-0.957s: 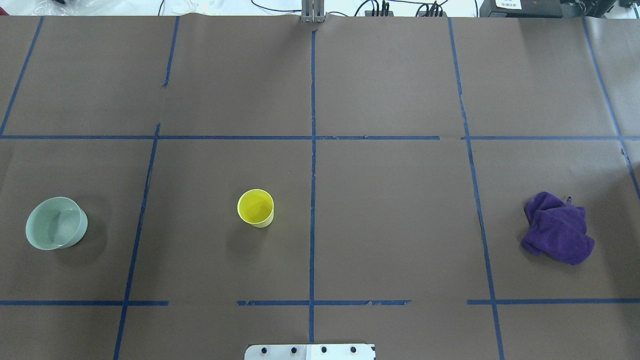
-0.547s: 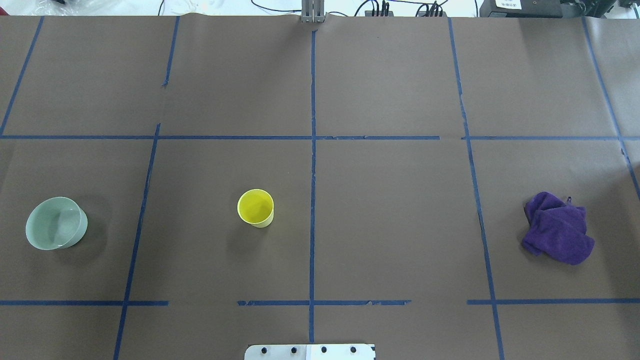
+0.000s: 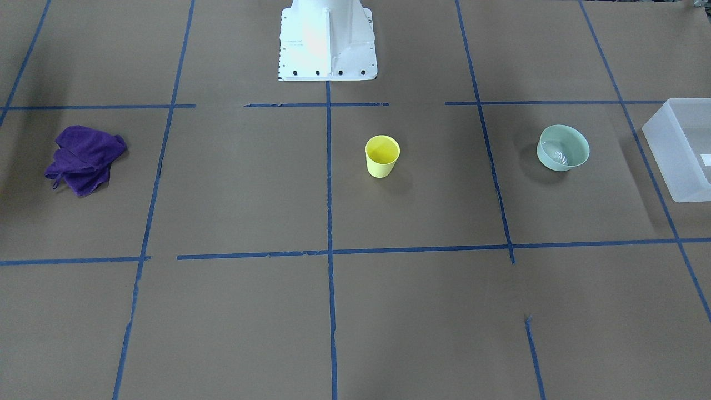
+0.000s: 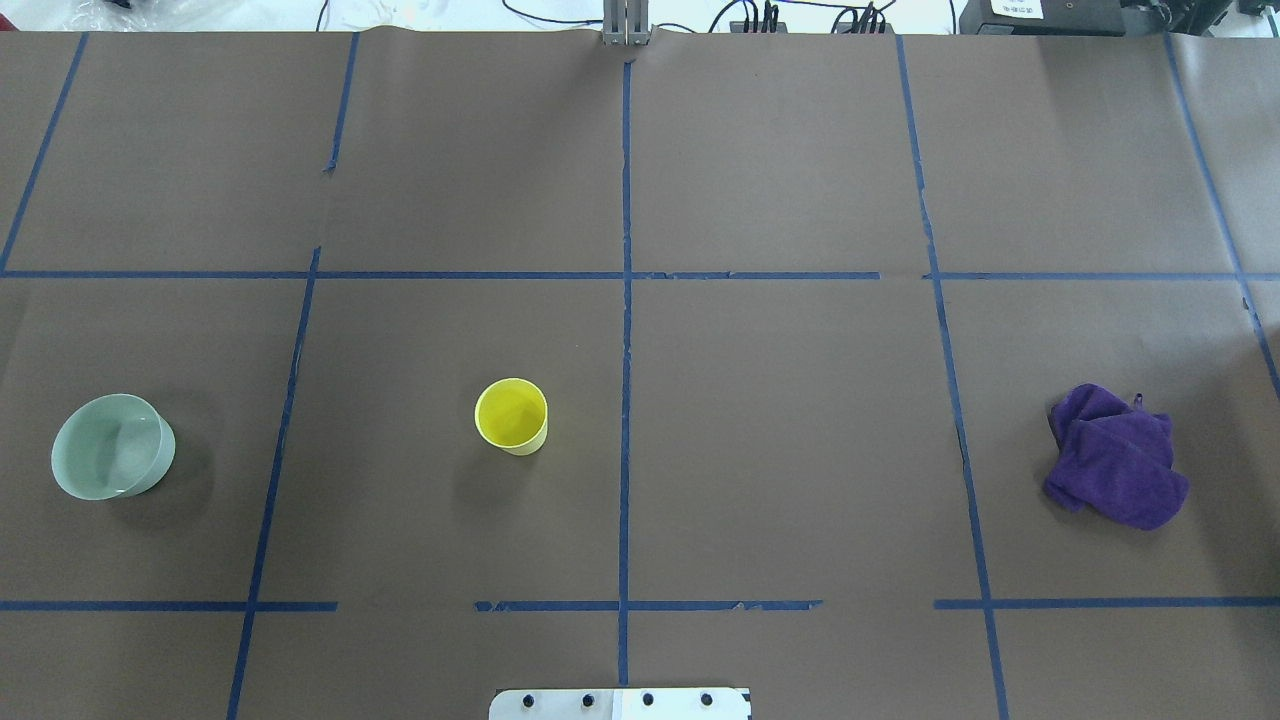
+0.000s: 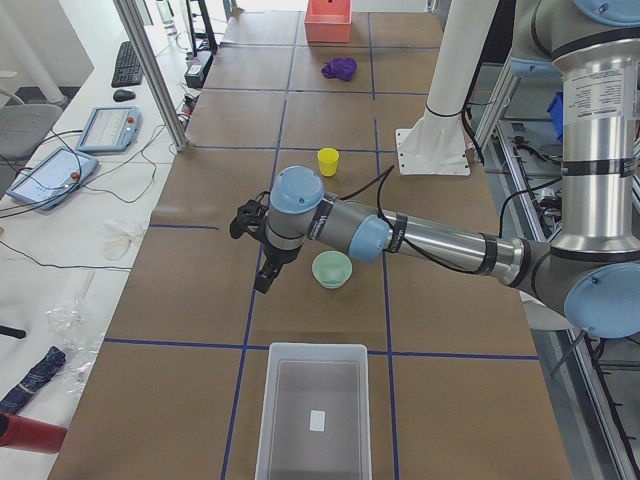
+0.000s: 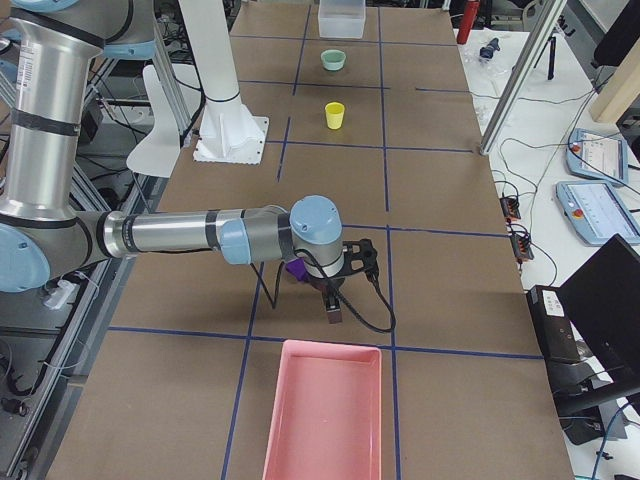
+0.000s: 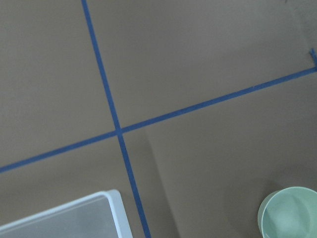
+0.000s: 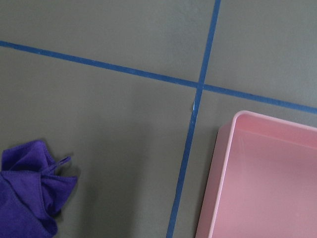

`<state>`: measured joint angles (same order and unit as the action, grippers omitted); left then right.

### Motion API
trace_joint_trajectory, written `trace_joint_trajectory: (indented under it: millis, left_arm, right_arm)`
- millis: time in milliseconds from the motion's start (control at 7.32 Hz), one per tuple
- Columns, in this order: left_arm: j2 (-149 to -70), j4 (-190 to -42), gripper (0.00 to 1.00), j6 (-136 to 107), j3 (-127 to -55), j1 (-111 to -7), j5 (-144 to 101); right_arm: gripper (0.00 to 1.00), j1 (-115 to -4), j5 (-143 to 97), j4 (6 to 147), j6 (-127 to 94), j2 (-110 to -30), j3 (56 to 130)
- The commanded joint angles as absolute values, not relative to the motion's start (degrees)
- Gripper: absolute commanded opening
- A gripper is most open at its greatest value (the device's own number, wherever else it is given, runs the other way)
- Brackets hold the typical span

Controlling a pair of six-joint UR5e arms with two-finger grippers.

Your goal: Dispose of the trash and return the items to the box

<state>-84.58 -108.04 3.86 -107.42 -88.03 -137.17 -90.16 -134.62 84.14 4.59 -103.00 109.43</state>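
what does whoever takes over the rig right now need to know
Left gripper: above the table beside the mint bowl, open or shut cannot be told.
Right gripper: above the table between the purple cloth and the pink tray, state cannot be told.
Yellow cup and bowl stand upright on the table, outside the box.
Done: nothing.
Left: cup and bowl into the box; cloth lies outside the tray.
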Motion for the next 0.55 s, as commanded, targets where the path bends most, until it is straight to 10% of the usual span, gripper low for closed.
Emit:
trace_joint_trajectory:
  millis: [0, 410]
  left_arm:
    - [-85.3, -131.4, 1.00, 3.6, -101.3, -87.9, -137.5]
    - [-86.6, -149.3, 1.00, -31.2, -100.6, -77.5, -137.6]
  right_arm:
    - [1.00, -90.2, -134.6, 79.7, 3.2, -102.2, 109.4]
    - [1.00, -90.2, -134.6, 78.6, -3.9, -102.1, 109.5]
